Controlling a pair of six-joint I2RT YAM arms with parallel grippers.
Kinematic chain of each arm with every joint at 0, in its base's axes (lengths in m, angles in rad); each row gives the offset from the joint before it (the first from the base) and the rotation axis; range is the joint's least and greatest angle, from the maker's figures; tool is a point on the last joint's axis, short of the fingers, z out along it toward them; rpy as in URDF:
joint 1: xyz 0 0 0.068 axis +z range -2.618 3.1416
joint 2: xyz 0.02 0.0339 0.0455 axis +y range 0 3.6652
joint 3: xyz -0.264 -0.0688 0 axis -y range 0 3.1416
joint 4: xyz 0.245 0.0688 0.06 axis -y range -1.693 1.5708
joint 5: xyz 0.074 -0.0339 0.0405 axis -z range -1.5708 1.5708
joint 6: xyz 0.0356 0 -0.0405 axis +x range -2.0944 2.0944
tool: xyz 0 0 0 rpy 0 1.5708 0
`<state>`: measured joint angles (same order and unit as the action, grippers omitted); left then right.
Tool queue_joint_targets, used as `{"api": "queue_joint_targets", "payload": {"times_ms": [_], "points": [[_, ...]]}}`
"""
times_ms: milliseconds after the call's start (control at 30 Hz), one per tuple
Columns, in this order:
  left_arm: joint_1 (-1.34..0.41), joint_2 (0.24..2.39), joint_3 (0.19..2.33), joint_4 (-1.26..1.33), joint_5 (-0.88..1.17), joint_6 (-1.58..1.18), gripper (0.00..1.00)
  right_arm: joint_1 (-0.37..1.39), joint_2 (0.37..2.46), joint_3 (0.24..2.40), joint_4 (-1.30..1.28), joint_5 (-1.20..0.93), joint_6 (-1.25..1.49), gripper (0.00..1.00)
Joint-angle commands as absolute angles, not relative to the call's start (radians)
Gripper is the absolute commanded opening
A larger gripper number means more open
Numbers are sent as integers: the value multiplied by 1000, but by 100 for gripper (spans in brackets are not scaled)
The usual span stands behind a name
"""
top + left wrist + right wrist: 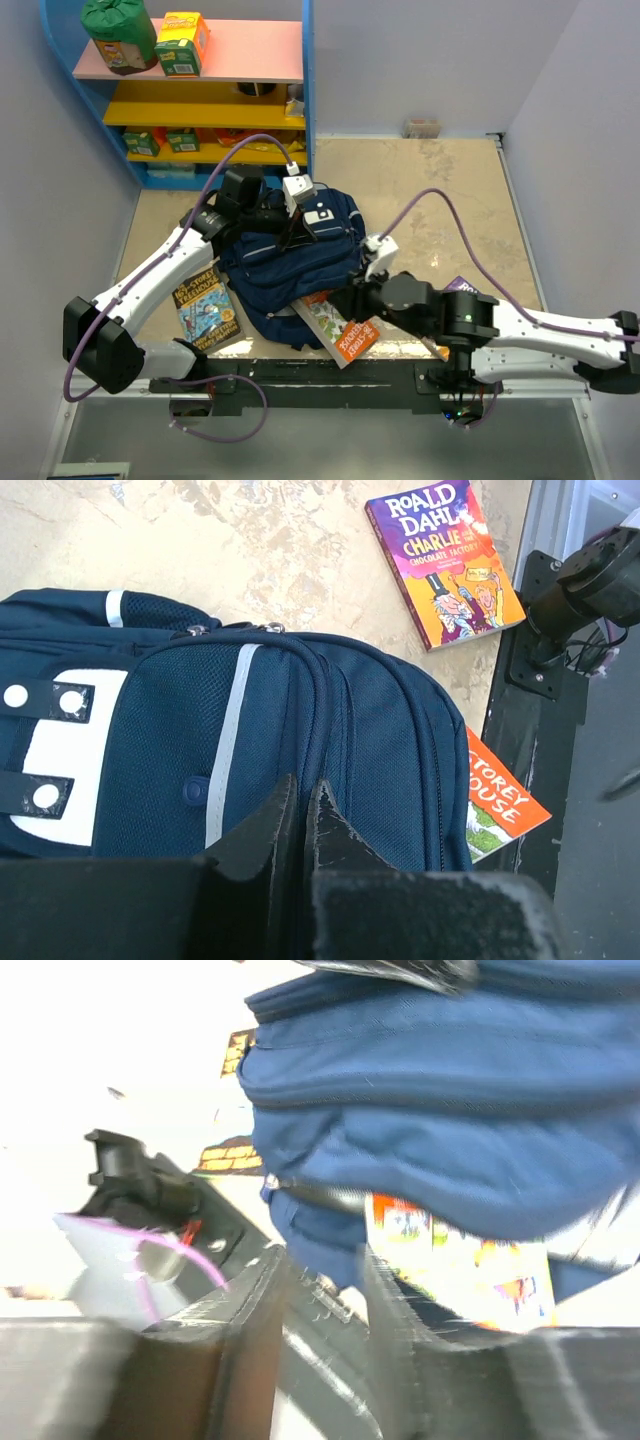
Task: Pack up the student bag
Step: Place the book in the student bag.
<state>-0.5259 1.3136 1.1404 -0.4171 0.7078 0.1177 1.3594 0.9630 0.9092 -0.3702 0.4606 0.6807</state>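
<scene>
**Left arm** and **right arm**: white link shells with black joint housings, both rising from the black base rail, whose top edge is scuffed pale. A bulky black shoulder block sits at the left end of the base rail. Above the rail, a purple cable arcs to a white camera box on the left wrist. A second purple cable runs to a second camera box on the right wrist. **Left gripper** and **right gripper**: matte black, with angular fingers and scratched inner faces.
</scene>
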Motion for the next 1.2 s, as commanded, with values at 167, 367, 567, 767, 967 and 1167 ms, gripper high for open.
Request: {"api": "queue_joint_targets", "payload": {"times_ms": [167,367,567,767,967,1167], "points": [[-512,1282,1170,-385,675,248,0,1442,802,672,-733,327,1112,0],[-512,1279,1167,-416,650,293,0,1482,824,637,-795,319,1193,0],[-512,1281,1175,-413,643,290,0,1483,909,560,-663,324,1200,0],[-511,1289,1209,-436,644,313,0,1482,1058,525,-534,406,1224,0],[-512,1278,1218,-489,676,341,0,1482,1225,555,-381,544,1245,0],[-512,1273,1232,-532,741,357,0,1470,1197,611,-370,799,1308,0]]}}
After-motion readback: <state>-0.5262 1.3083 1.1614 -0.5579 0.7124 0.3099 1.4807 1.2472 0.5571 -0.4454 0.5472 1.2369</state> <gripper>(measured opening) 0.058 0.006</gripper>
